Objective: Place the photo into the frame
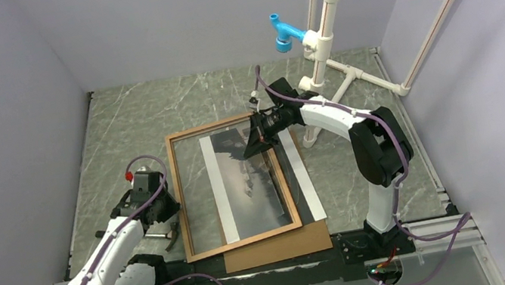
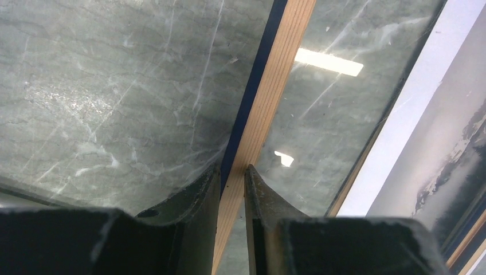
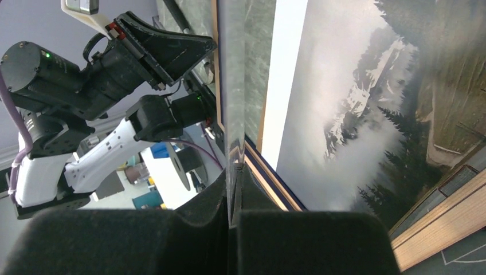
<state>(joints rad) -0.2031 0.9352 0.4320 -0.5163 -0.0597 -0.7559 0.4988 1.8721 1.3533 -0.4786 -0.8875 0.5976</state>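
Green marbled tabletop (image 1: 132, 123) carries the frame (image 1: 181, 200) lying wood face up over a brown backing board (image 1: 278, 249), and the photo (image 1: 257, 188) sits under it, off to the right, one white band poking out past the right rail. The left arm (image 1: 113, 249) has its jaws pinched on the frame's left rail, while the right arm (image 1: 337, 117) has its jaws clamped tight in the air above the photo, on what I cannot make out. To my eye the trick is to steady the frame and slide the print leftward, square to the rails, without creasing it.

White-black arms (image 1: 109, 249) — purple cables (image 1: 180, 282)
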